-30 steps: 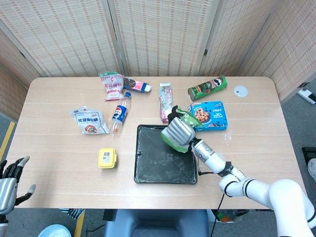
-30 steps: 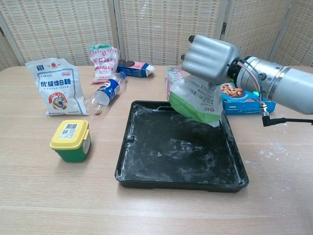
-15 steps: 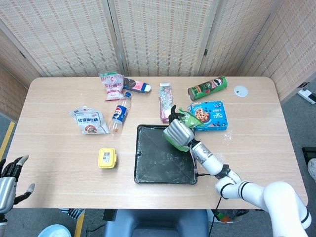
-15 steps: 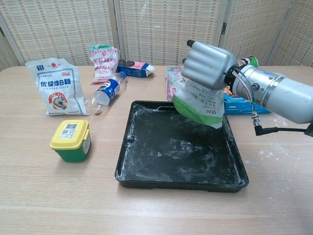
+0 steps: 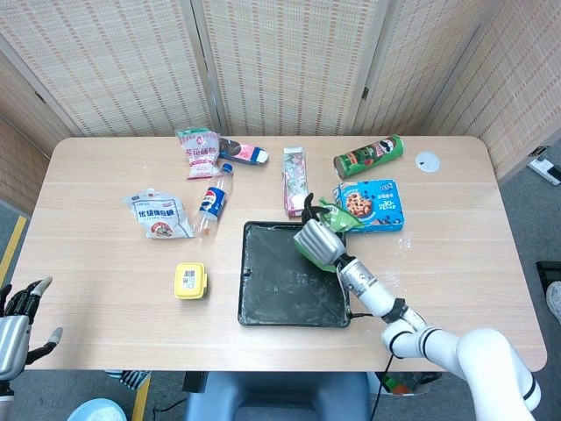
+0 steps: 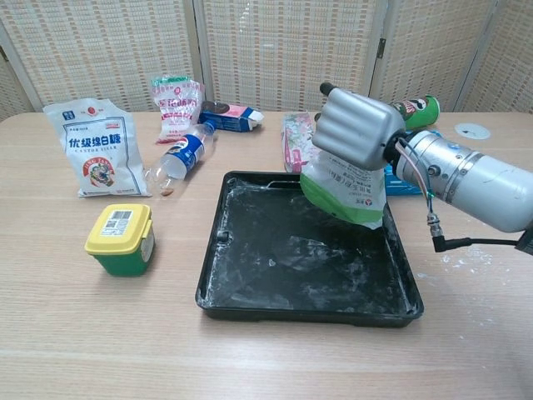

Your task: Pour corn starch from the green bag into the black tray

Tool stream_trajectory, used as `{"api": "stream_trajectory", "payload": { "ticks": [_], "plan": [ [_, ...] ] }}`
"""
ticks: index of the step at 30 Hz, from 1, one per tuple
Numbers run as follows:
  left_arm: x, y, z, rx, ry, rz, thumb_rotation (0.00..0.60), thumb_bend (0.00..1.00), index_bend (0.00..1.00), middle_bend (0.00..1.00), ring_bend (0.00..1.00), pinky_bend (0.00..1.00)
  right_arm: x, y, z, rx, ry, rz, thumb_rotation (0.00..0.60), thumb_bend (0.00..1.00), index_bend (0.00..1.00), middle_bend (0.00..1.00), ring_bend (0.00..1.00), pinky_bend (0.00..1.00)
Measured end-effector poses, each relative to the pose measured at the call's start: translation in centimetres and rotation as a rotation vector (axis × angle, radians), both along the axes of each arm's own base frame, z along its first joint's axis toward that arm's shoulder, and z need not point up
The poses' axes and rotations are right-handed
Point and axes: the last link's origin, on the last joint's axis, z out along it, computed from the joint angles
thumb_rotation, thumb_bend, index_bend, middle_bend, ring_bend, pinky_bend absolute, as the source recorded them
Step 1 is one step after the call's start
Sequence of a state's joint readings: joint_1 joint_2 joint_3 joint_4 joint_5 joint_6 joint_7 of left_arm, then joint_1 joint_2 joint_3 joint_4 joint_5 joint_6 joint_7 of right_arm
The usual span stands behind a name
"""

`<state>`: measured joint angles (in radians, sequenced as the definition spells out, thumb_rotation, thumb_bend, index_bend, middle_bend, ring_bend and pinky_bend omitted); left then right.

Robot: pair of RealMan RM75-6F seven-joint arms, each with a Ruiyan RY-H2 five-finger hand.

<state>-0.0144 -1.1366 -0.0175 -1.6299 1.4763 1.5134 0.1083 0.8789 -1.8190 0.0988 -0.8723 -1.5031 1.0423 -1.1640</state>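
Note:
My right hand (image 6: 356, 129) (image 5: 317, 240) grips the top of the green and clear bag (image 6: 346, 193) (image 5: 340, 215) and holds it above the far right part of the black tray (image 6: 250, 275) (image 5: 263, 298). The bag hangs lower end down over the tray's right rim. White powder dusts the tray floor. My left hand (image 5: 16, 320) hangs open beyond the table's near left edge, far from the tray, and shows only in the head view.
Left of the tray stand a yellow-lidded green box (image 6: 122, 239), a white sugar bag (image 6: 94, 148) and a lying cola bottle (image 6: 181, 156). Behind it are a pink-and-white packet (image 6: 176, 105), a blue cookie box (image 5: 375, 204), a green chips can (image 5: 367, 156) and a white lid (image 5: 427, 160).
My right hand has sunk a little and turned the green bag more upright. The bag's lower end now hangs nearer the tray's right rim. The left hand is still.

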Motion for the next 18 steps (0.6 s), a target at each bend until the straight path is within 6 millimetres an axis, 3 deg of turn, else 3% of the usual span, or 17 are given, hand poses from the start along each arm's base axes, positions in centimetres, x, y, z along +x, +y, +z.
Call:
{"api": "stream_trajectory", "payload": {
  "ticks": [11, 14, 18],
  "plan": [
    [0.0, 0.0, 0.0, 0.004, -0.003, -0.002, 0.600, 0.35, 0.13, 0.17, 0.20, 0.00, -0.2, -0.3, -0.1, 0.003, -0.074, -0.072, 0.600, 0.16, 0.68, 0.46, 0.55, 0.22],
    [-0.1, -0.1, 0.0, 0.006, -0.002, -0.002, 0.600, 0.35, 0.13, 0.17, 0.20, 0.00, 0.3, -0.6, 0.3, -0.008, -0.116, -0.075, 0.600, 0.16, 0.68, 0.48, 0.56, 0.28],
    [-0.1, -0.1, -0.1, 0.004, -0.003, -0.001, 0.600, 0.35, 0.13, 0.17, 0.20, 0.00, 0.6, -0.4, 0.2, -0.021, -0.125, -0.053, 0.600, 0.16, 0.68, 0.51, 0.61, 0.45]
  ]
}}
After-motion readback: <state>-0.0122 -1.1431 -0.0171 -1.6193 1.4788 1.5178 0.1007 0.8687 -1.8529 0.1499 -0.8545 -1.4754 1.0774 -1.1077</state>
